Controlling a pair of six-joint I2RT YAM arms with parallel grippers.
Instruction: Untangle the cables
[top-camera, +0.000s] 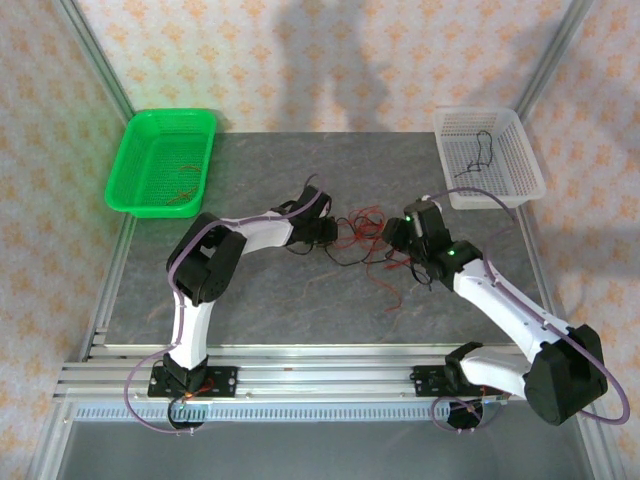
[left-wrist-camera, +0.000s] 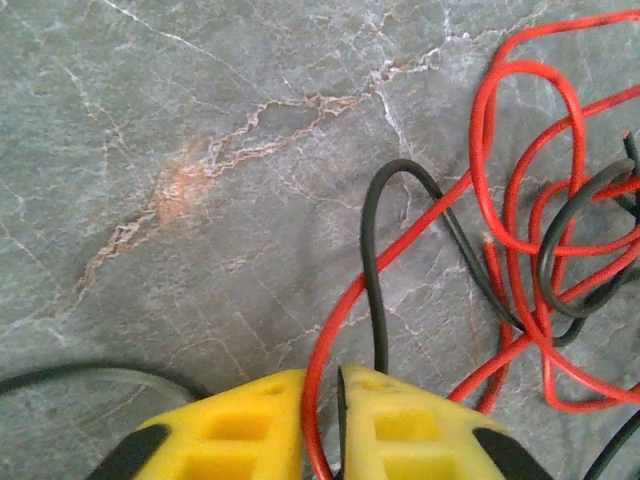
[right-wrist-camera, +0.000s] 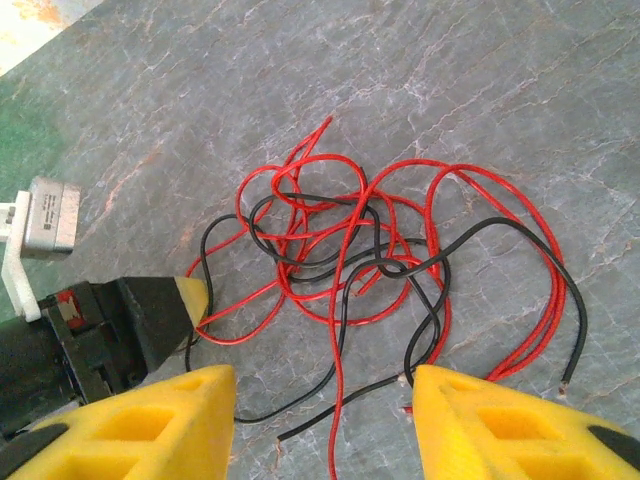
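Note:
The cables (top-camera: 362, 238) lie in a loose red and black tangle on the grey marble table between the two arms. In the left wrist view my left gripper (left-wrist-camera: 322, 378) is shut on a red cable (left-wrist-camera: 352, 298), with a black cable (left-wrist-camera: 371, 262) pinched beside it; both run out to the knot (left-wrist-camera: 560, 250) on the right. In the right wrist view my right gripper (right-wrist-camera: 325, 385) hangs open above the near side of the tangle (right-wrist-camera: 350, 250), red and black strands passing under the gap. The left fingertip (right-wrist-camera: 192, 296) touches the tangle's left edge.
A green basket (top-camera: 170, 114) at the back left holds some red wires (top-camera: 185, 180). A white basket (top-camera: 478, 112) at the back right holds a black wire (top-camera: 482, 150). Aluminium frame posts rise at both back corners.

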